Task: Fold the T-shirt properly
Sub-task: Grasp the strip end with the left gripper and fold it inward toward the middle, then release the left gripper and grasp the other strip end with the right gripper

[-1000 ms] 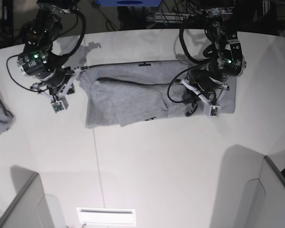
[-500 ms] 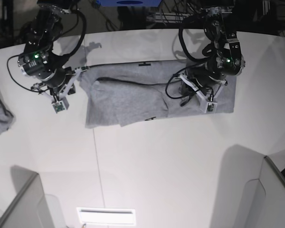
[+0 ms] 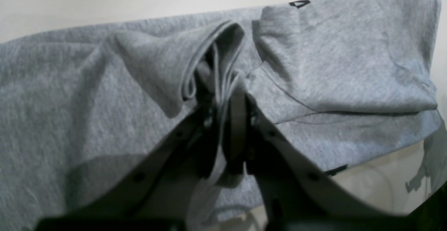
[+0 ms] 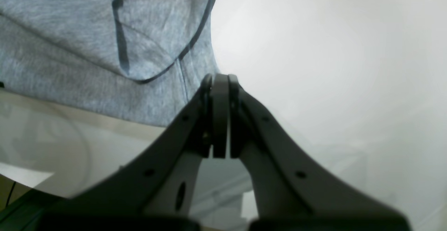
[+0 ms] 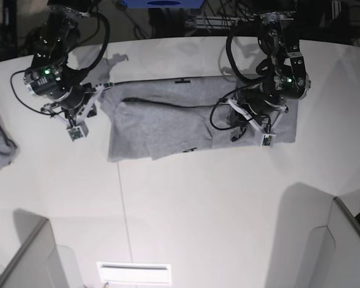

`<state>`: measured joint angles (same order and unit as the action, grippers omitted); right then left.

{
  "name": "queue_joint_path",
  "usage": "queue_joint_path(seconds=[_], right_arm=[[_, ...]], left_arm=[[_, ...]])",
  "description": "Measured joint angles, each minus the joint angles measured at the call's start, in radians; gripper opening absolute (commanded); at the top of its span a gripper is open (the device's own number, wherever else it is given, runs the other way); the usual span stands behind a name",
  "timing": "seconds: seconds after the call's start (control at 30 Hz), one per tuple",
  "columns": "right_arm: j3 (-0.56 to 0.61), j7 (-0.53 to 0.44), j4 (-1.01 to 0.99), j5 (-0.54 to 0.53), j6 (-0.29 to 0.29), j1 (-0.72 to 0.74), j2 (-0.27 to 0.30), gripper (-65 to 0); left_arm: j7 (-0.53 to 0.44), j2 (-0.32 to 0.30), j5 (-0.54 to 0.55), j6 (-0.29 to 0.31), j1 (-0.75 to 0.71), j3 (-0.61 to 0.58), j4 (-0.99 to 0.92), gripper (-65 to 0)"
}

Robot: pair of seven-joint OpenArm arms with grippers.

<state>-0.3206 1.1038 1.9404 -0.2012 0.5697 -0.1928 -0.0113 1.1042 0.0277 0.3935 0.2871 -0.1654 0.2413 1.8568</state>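
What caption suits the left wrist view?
Left pincer shut on a bunched fold of the grey T-shirt.

T-shirt (image 5: 168,123) on table (image 5: 204,204)

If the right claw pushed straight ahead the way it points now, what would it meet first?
Probably bare table. The shut right claw has nothing in it and points just past the T-shirt's edge, though depth is unclear, so it might brush that hem.
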Motion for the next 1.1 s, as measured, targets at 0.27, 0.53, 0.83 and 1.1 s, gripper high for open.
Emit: queue_joint_path(seconds=[0.27,0.53,0.83,1.1], right_arm=[[0.0,0.0,0.0,0.0,0.0,0.001,0.0,-65.0],[0.0,0.0,0.0,0.0,0.0,0.004,0.0,-65.0],[0.0,0.0,0.0,0.0,0.0,0.006,0.0,-65.0],[-0.008,0.007,-0.001,0.0,0.0,0.035,0.003,-65.0]], left_arm=[[0.0,0.0,0.0,0.0,-0.001,-0.003,0.0,-48.2],[0.001,0.024,-0.004,-0.002,0.032,-0.008,-0.041,-19.7],[0.005,0.048,0.001,0.0,0.038,-0.21,-0.08,-19.3],[0.001,0.047,0.008,0.0,-0.026,-0.137,0.077,-29.1]])
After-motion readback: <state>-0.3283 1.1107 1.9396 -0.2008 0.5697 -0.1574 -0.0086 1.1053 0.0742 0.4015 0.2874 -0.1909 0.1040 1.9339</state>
